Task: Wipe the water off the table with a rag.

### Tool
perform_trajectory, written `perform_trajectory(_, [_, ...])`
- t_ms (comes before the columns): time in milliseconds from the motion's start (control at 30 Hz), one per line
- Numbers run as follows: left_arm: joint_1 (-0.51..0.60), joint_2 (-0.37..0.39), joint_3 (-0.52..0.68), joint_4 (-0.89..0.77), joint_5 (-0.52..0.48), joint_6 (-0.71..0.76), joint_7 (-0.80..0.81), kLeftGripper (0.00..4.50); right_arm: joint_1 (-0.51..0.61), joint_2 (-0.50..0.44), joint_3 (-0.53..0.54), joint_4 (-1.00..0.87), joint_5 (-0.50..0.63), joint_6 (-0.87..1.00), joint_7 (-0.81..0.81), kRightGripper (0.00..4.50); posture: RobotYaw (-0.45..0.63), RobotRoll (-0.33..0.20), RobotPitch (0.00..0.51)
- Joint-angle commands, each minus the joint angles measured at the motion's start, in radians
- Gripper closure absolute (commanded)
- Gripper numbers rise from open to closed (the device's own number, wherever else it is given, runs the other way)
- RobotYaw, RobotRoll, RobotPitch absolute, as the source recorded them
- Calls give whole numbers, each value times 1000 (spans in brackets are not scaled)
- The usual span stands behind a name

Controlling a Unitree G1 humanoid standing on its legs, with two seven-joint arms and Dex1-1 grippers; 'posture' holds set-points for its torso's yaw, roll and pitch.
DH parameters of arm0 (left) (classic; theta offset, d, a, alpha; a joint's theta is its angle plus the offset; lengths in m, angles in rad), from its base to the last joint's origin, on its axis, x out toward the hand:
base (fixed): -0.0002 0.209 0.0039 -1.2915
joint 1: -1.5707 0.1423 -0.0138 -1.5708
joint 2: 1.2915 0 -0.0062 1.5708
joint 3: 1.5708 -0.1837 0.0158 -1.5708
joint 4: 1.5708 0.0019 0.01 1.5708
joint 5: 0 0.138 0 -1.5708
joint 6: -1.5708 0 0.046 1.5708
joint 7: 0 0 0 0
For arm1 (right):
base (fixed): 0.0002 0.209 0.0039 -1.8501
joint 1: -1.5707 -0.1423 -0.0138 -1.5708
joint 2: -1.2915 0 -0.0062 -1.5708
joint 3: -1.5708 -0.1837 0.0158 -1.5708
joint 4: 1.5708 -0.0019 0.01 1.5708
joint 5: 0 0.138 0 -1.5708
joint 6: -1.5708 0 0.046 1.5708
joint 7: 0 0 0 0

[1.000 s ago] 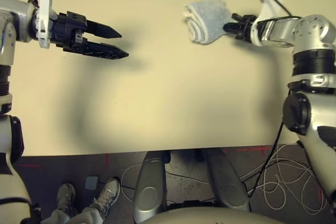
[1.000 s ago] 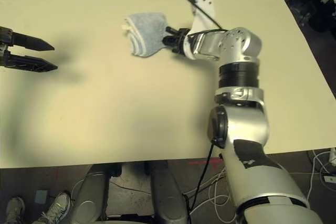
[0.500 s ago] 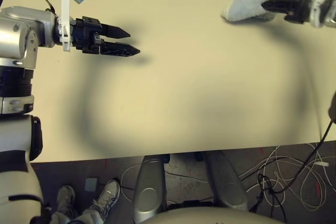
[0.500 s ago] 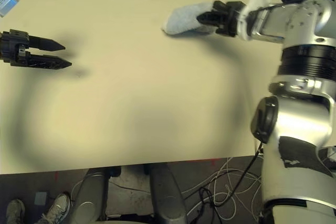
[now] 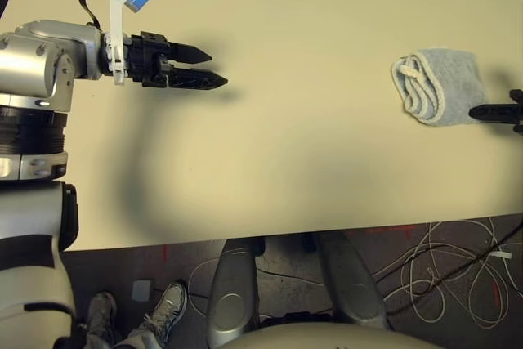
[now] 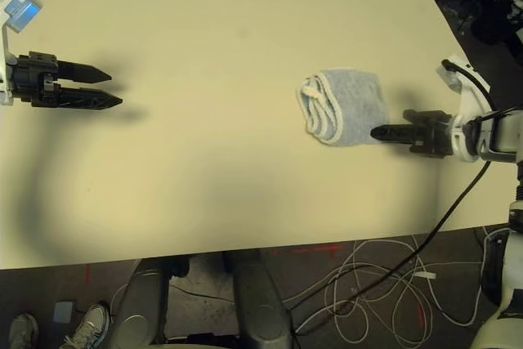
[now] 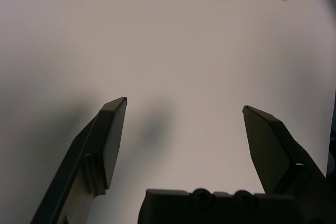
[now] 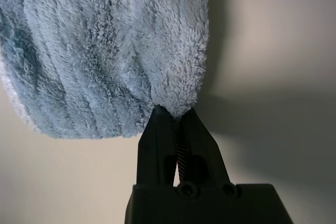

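Right gripper (image 6: 374, 132): clenched on a corner of the folded rag (image 6: 347, 108). Rag: on the right part of the table (image 6: 204, 194), rolled hemmed edge towards the left gripper (image 5: 219, 69). Left gripper: released, fingers apart, above the table, well apart from the rag.

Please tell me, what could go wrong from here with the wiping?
The right gripper pinches only one corner of the rag, so the cloth may slip out. The rag is folded into a bundle, so it could wipe only a narrow strip of the table and perhaps miss drops.
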Motion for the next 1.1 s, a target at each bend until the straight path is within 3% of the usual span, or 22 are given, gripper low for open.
perform_trajectory(33, [10,-4,-3,-23,-6,18,9,0,8,18,26,41,-63,-22,-19,4472,-91,0,370])
perform_trajectory(167, [15,-34,43,-17,-3,-7,81,0,31,14,20,-1,-79,-67,10,3290,-81,0,366])
perform_trajectory(300, [-63,-180,246,145,41,-227,441,0,20,-3,-62,-31,-60,-136,37,2071,-66,0,359])
perform_trajectory(433, [-53,-246,350,220,60,-395,636,0,-38,22,-162,57,-81,-302,-32,765,-63,0,356])
perform_trajectory(500, [-22,-276,392,264,75,-504,729,0,-86,75,-252,152,-83,-458,-146,108,-61,0,352])
perform_trajectory(633, [70,-315,430,356,128,-744,870,0,-140,194,-369,277,-94,-748,-319,46,-54,0,350])
perform_trajectory(800, [177,-330,457,426,175,-981,993,0,-110,327,-333,331,-194,-1075,-404,46,-41,0,343])
perform_trajectory(1100, [288,-335,464,435,189,-1082,1079,0,-137,455,-363,518,-251,-1465,-534,46,-8,0,325])
